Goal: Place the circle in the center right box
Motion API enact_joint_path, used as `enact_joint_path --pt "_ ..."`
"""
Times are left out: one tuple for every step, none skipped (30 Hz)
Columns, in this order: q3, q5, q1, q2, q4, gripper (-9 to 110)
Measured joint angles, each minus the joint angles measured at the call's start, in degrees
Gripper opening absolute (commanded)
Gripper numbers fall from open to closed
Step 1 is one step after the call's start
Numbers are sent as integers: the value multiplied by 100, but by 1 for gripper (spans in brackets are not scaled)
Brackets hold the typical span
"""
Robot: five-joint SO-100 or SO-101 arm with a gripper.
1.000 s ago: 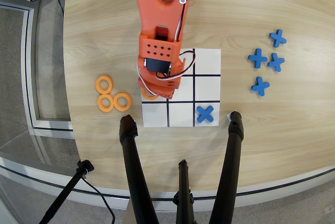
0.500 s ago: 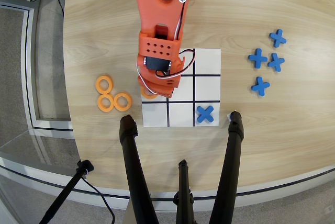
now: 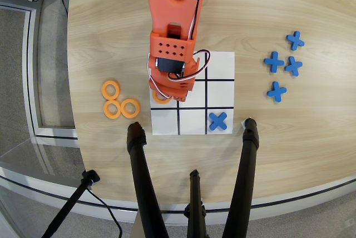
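Note:
My orange gripper [image 3: 168,95] hangs over the white 3x3 grid sheet [image 3: 220,65], above its middle-row, left-column cell [image 3: 174,104]. An orange ring [image 3: 160,99] lies partly hidden under the gripper tip, inside that cell. The arm body covers the fingers, so I cannot see whether they grip the ring or stand open around it. Three more orange rings [image 3: 112,109] lie together on the wood left of the sheet. The central cell is partly covered by the arm.
A blue cross [image 3: 218,120] lies in the sheet's bottom-right cell. Several blue crosses [image 3: 285,65] lie on the table at the right. Black stand legs [image 3: 141,171] [image 3: 248,160] rise from the table's near edge just below the sheet.

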Motion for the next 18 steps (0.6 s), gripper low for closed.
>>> enact_joint_path --pt "0 0 -9 18 44 7" --pt "0 0 -9 35 79 7" --pt "0 0 -9 70 132 7" --pt "0 0 -9 114 167 10" --pt "9 0 -9 176 176 11" --pt "18 0 -9 246 185 11" --pt "18 0 -9 343 185 11" --pt "18 0 -9 457 229 11" --pt "18 0 -9 580 299 11" --pt "18 0 -9 729 404 11" --pt "18 0 -9 870 510 11" --pt "18 18 -9 1037 580 11" --pt "18 35 -9 1195 633 11" --pt "18 44 -9 1389 677 11" --pt "18 44 -9 1600 729 11" --pt "35 44 -9 1811 791 11" --pt "97 18 35 2083 888 11" --pt "185 -62 79 2382 1037 11"
